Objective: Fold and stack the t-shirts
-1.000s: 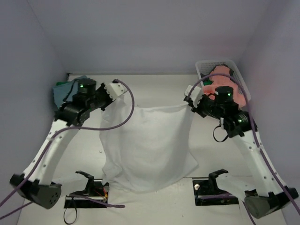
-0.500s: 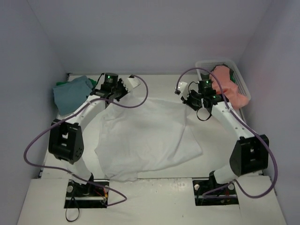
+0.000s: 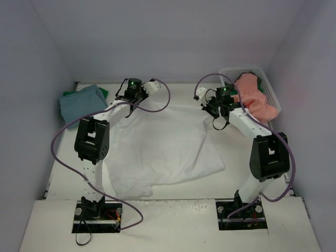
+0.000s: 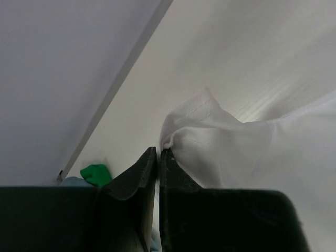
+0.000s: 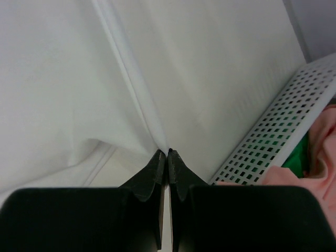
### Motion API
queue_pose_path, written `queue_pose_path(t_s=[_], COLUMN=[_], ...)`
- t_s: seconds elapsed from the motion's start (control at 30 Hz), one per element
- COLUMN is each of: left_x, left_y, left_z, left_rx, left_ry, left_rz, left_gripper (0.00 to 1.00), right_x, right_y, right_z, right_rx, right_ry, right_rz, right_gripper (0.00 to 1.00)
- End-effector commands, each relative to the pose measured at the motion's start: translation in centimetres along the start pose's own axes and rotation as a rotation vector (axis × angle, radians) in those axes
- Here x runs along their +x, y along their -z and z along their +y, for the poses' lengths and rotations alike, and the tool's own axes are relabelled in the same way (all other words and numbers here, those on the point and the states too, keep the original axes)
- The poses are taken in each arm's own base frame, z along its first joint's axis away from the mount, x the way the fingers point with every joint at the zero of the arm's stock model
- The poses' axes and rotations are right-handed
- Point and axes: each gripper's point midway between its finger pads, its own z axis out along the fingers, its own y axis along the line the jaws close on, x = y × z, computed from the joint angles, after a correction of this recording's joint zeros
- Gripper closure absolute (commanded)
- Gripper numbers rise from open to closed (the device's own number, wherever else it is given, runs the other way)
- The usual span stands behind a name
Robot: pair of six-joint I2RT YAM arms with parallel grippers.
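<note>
A white t-shirt (image 3: 163, 152) lies spread over the middle of the table, its far edge pulled toward the back wall. My left gripper (image 3: 146, 98) is shut on its far left corner; in the left wrist view the black fingers (image 4: 142, 178) pinch a bunched white fold (image 4: 210, 136). At the far right corner my right gripper (image 3: 206, 107) is shut as well, and its fingers (image 5: 181, 176) clamp a ridge of the white cloth (image 5: 126, 79). A teal t-shirt (image 3: 79, 102) lies folded at the back left, with a green one (image 3: 105, 93) under it.
A white mesh basket (image 3: 244, 71) stands at the back right with a salmon pink t-shirt (image 3: 254, 97) in it. Its wall (image 5: 273, 131) is close to the right fingers. Purple cables loop over both arms. Grey walls close in on three sides.
Both arms have stretched toward the back wall and come down. The white t-shirt, hanging between the grippers a second ago, now lies mostly on the table, farther back, its far edge still held up by the grippers.
</note>
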Motion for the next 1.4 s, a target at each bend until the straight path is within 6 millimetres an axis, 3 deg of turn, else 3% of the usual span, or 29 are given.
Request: queue_pose_path(t_s=[0.0, 0.13, 0.23, 0.27, 0.3, 0.33, 0.47, 0.57, 0.6, 0.63, 0.67, 0.73, 0.83, 0.9, 1.0, 1.17, 1.37], left_x=[-4.4, -3.8, -4.0, -4.1, -4.0, -4.2, -3.4, -3.0, -3.6, -4.2, -3.9, -5.4, -6.2, -6.6, -5.8, -3.3, -0.5], left_y=[1.4, 0.1, -0.2, -0.3, -0.3, -0.5, -0.1, 0.7, 1.6, 2.0, 2.2, 4.1, 5.6, 7.0, 7.8, 8.0, 8.7], left_z=[7.3, 7.3, 7.2, 7.3, 7.5, 8.1, 10.0, 10.2, 10.4, 10.0, 9.1, 8.9, 7.1, 7.0, 6.3, 4.3, 1.8], left_rx=[-0.232, -0.237, -0.237, -0.244, -0.257, -0.277, -0.374, -0.393, -0.386, -0.357, -0.324, -0.285, -0.174, -0.154, -0.136, -0.111, -0.076], left_ry=[0.005, 0.003, 0.014, 0.030, 0.037, 0.046, 0.082, 0.119, 0.130, 0.167, 0.188, 0.231, 0.256, 0.264, 0.267, 0.250, 0.270], left_rz=[-0.082, -0.044, -0.057, -0.063, -0.053, -0.051, 0.009, 0.028, 0.008, -0.024, -0.025, -0.078, -0.099, -0.099, -0.078, -0.023, 0.035], left_gripper=[1.00, 1.00, 1.00, 1.00, 1.00, 1.00, 1.00, 0.96, 0.80, 0.50, 0.36, 0.12, 0.12, 0.12, 0.12, 0.12, 0.12], right_x=[-2.4, -1.6, -1.2, -1.4, -1.0, -1.1, -1.6, -1.9, -1.7, -1.8, -2.0, -2.0, -2.2, -2.7, -2.7, -1.6, 1.5], right_y=[0.2, -1.3, -2.2, -2.2, -2.2, -2.3, -1.5, -1.3, -1.5, -1.6, -1.8, -2.1, -2.9, -3.4, -4.2, -5.2, -5.1], right_z=[-5.1, -6.7, -7.1, -7.5, -7.7, -7.6, -7.3, -5.4, -4.7, -3.3, -2.4, -0.6, 2.5, 4.5, 6.6, 7.7, 8.7], right_rx=[0.207, 0.299, 0.320, 0.340, 0.359, 0.358, 0.370, 0.282, 0.258, 0.189, 0.160, 0.108, 0.018, -0.073, -0.153, -0.178, -0.186], right_ry=[-0.061, -0.147, -0.202, -0.236, -0.254, -0.265, -0.304, -0.288, -0.286, -0.279, -0.271, -0.255, -0.229, -0.241, -0.229, -0.242, -0.238], right_rz=[-0.054, -0.027, -0.007, -0.012, 0.003, 0.004, -0.014, -0.032, -0.026, -0.027, -0.031, -0.024, -0.011, -0.018, 0.008, 0.059, 0.154], right_gripper=[1.00, 1.00, 0.92, 0.86, 0.74, 0.72, 0.49, 0.49, 0.50, 0.50, 0.51, 0.52, 0.55, 0.68, 0.76, 0.84, 0.87])
